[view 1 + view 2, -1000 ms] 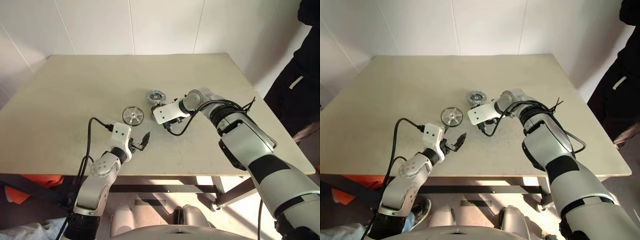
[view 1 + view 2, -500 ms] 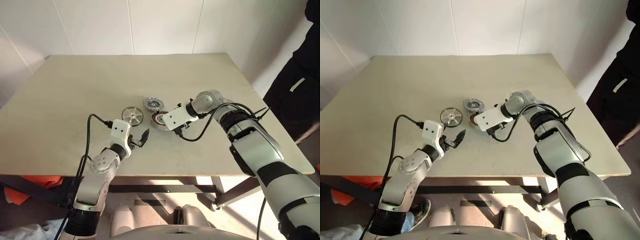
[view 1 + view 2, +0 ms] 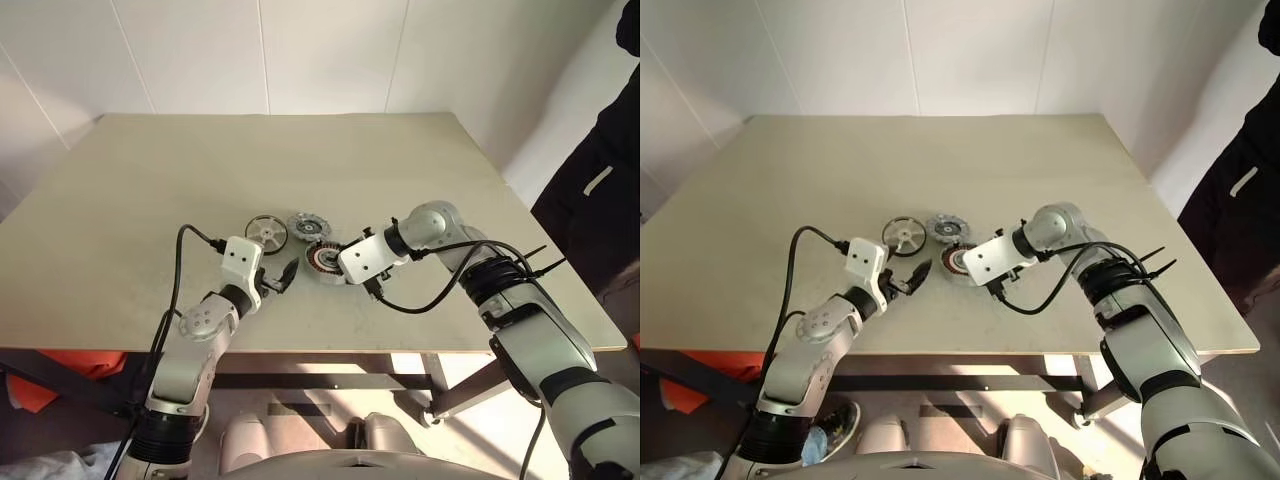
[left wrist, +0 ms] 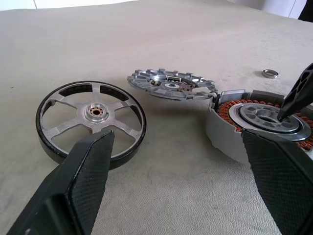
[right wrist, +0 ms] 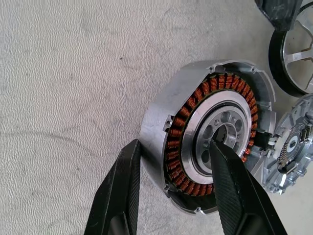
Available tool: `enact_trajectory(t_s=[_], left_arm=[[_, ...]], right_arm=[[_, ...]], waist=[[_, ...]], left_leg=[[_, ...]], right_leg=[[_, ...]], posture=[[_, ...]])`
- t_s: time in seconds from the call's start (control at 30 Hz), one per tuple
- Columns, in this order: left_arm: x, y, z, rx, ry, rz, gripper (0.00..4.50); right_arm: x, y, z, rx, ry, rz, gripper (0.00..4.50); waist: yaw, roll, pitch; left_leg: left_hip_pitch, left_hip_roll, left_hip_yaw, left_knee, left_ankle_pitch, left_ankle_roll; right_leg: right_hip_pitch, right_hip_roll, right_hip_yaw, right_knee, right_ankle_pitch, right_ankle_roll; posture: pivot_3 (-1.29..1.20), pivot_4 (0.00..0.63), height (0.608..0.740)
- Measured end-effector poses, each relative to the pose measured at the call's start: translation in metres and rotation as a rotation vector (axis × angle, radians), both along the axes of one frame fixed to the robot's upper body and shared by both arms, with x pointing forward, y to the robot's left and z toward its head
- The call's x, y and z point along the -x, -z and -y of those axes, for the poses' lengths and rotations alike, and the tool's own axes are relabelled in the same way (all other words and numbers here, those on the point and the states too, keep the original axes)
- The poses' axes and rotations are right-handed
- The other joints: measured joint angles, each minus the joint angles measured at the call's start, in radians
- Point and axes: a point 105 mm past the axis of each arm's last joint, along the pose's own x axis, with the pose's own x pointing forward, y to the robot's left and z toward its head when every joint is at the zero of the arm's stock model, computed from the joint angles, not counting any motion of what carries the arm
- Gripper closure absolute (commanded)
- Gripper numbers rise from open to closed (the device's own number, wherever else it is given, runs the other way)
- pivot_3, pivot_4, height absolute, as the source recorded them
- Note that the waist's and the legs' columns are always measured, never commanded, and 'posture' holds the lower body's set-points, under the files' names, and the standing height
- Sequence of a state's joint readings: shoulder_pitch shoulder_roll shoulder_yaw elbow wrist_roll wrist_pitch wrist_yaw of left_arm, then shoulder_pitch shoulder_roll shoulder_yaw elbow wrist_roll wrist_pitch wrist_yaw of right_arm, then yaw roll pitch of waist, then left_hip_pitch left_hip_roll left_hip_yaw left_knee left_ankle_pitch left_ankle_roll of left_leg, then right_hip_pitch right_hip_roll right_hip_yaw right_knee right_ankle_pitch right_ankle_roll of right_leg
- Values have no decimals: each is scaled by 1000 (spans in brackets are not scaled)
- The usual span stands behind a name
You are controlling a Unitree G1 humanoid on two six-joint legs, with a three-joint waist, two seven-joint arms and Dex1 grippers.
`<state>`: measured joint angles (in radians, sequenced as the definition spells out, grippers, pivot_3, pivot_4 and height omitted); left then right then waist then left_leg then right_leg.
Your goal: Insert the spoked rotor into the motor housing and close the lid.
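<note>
The spoked rotor (image 3: 266,229) lies flat on the table, left of the lid (image 3: 307,224). The lid's edge touches the motor housing (image 3: 325,258), whose copper windings face up. My right gripper (image 5: 174,144) is shut on the motor housing (image 5: 215,142). One finger stands outside the grey wall and the other sits in the centre hole. Just left of the housing, my left gripper (image 3: 283,275) hovers open and holds nothing. In its wrist view the rotor (image 4: 91,115), lid (image 4: 171,84) and housing (image 4: 259,125) lie ahead of its fingers.
A small metal ring (image 4: 269,73) lies on the table beyond the housing. The beige table (image 3: 150,180) stretches bare to the left and back. A person in dark clothes (image 3: 600,170) stands past the table's right edge.
My right gripper has dragged the motor housing towards the table's near edge. The lid has slid the same way beside it. The rotor and my left gripper have stayed put.
</note>
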<state>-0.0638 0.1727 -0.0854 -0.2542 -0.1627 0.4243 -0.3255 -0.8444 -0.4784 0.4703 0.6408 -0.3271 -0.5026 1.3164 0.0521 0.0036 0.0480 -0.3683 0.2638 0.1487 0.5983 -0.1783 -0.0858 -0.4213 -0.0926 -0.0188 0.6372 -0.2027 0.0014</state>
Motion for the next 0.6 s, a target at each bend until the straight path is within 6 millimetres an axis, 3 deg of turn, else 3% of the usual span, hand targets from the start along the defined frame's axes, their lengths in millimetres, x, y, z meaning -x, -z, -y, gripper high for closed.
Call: enact_trajectory(t_s=[0.2,0.43,0.6], left_arm=[[-4,-2,-1,-10,14,6,94],[-11,-4,-3,-11,22,14,94],[-14,-12,1,-6,68,33,94]], right_arm=[[14,10,1,-4,9,-86,575],[21,2,3,-19,52,-180,575],[30,-42,-7,-192,88,-260,575]], waist=[[3,-3,-3],[7,-3,-3],[15,-2,-2]], left_leg=[[0,-1,0,-1,0,0],[-1,-1,0,-1,0,0],[0,0,0,-2,0,0]], right_leg=[[1,0,0,-2,0,0],[0,0,0,-2,0,0],[0,0,0,-2,0,0]], posture=[[0,0,740],[0,0,740],[0,0,740]])
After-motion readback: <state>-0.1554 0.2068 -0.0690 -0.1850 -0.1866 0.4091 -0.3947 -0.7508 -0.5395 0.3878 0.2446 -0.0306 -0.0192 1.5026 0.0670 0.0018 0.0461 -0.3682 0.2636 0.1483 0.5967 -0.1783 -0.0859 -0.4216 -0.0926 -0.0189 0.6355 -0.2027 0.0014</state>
